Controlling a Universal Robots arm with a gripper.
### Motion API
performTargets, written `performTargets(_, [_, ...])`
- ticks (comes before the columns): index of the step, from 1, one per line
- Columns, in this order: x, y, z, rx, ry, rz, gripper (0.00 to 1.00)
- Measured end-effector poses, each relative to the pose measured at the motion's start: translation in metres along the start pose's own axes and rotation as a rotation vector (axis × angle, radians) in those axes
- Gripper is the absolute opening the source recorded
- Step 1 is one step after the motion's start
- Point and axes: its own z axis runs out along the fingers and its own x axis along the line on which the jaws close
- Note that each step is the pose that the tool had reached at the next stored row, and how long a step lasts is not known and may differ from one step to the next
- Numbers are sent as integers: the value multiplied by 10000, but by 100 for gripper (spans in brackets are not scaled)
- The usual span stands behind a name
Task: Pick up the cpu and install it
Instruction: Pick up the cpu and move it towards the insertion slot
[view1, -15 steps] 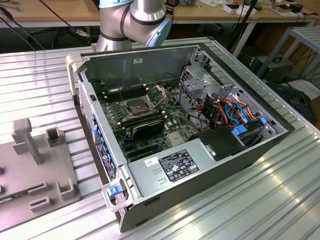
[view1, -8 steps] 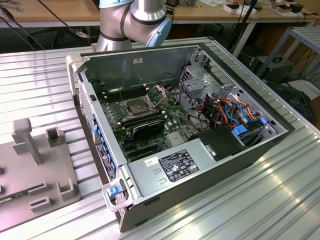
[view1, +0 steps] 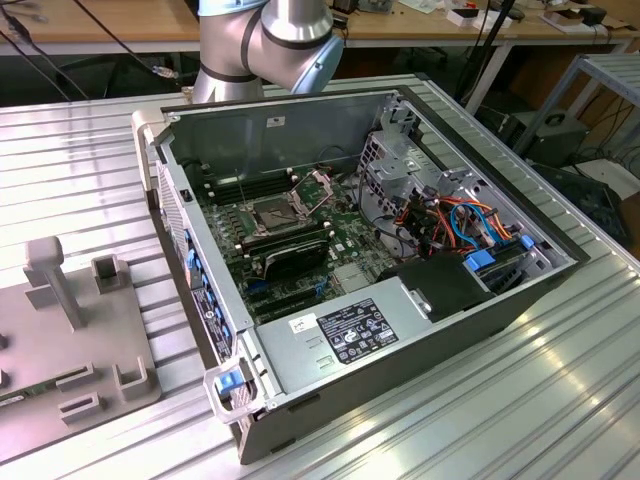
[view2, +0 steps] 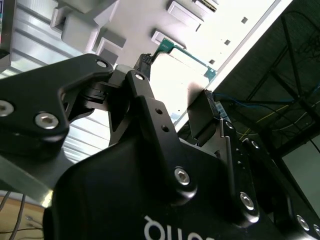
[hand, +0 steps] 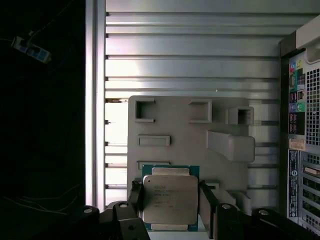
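The cpu, a silver square on a green board, is held up in front of the grey holder block in the first wrist view. My gripper is closed on it, with one black finger on each side of the chip. In the second wrist view the gripper frames the green edge of the cpu between its fingers. In the exterior view the open motherboard socket sits inside the computer case.
The grey holder block stands on the ribbed metal table at the exterior view's left, beside the case. An upright grey post rises from it. The case wall borders the block. Cables, drive cage and power supply crowd the case.
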Motion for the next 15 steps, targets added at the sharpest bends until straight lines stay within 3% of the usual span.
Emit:
performTargets(10, [-52, 0, -1, -1, 0, 0, 55])
performTargets(15, [-115, 0, -1, -1, 0, 0, 55])
